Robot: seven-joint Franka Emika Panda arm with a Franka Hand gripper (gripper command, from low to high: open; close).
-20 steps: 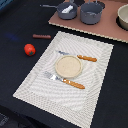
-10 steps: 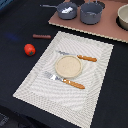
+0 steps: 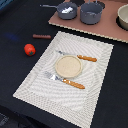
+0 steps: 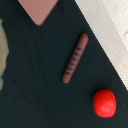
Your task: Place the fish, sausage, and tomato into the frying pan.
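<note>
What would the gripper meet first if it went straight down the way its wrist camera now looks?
Probably the sausage, which lies near the middle of the wrist view on the dark table. The tomato sits off to one side. The gripper itself is not in view, so this is a guess.

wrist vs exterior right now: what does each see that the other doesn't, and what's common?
Wrist only: the row of dark marks along the sausage, seen close up.

Exterior only: the frying pan with a white item inside that looks like the fish, the grey pot beside it, the beige plate with cutlery on either side. The gripper shows in neither view.

Both: sausage and tomato, apart on the dark table, plus the striped placemat edge.
</note>
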